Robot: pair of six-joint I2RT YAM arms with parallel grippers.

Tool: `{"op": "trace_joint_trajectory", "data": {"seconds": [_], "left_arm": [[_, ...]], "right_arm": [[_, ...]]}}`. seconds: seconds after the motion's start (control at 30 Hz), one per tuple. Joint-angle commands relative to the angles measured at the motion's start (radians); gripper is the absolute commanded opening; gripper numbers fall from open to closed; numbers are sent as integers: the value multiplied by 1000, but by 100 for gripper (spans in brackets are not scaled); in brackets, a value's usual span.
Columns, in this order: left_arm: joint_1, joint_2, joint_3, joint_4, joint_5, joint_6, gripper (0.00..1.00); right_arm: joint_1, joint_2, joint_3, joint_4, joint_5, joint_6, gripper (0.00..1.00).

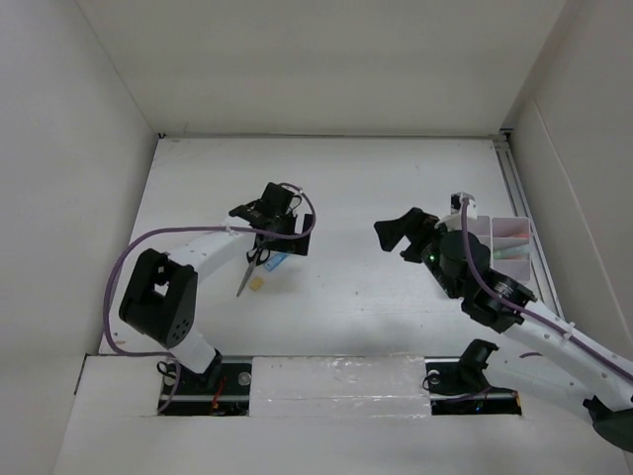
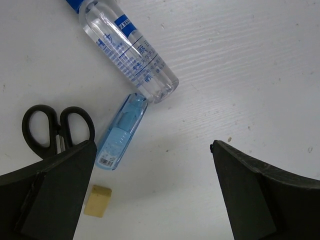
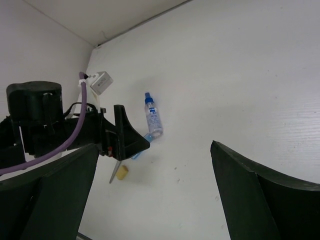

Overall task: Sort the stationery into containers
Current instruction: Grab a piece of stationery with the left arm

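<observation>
Black fingers (image 2: 55,195) of the left pincer (image 2: 153,145) are standing wide apart with nothing between them, hanging over the white desk (image 2: 240,75) just past the base of the blue-capped clear plastic lens cleaner bottle (image 2: 130,52). That bottle is lying flat on the desk, its printed label facing up. A translucent light-blue plastic dispenser (image 2: 120,135) is lying with one end touching the bottle's base and angling away from it. Black-handled scissors (image 2: 57,125) are lying beside the dispenser, on the side away from the bottle's base, partly hidden by a finger. A tiny yellow eraser block (image 2: 97,201) is sitting near the dispenser's far end, apart from the bottle.

Seen from above, the right pincer (image 1: 398,237) is also gaping open and empty, hanging well apart from the bottle and pointing towards it. The translucent white plastic divided organiser (image 1: 509,242) is sitting farther from the bottle again, behind the right pincer at the desk's right edge; what its compartments are holding is too small to tell.
</observation>
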Motion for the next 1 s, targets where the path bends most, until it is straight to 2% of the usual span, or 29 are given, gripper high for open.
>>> {"op": "trace_joint_trajectory", "data": {"seconds": [0.0,0.37,0.8,0.97], "left_arm": [[0,30,-21,6,8,-4,100],[0,124,25,-14,33,6,97],[0,133,-4,-14,33,-14,96],[0,133,-13,-37,-10,-37,94]], "right_arm": [[-21,-32,1,65,-7,7,100],[-21,-84,-32,85,-62,7,100],[-21,-111,-42,85,-71,7,100],[-21,-121,-42,85,-71,7,100]]}}
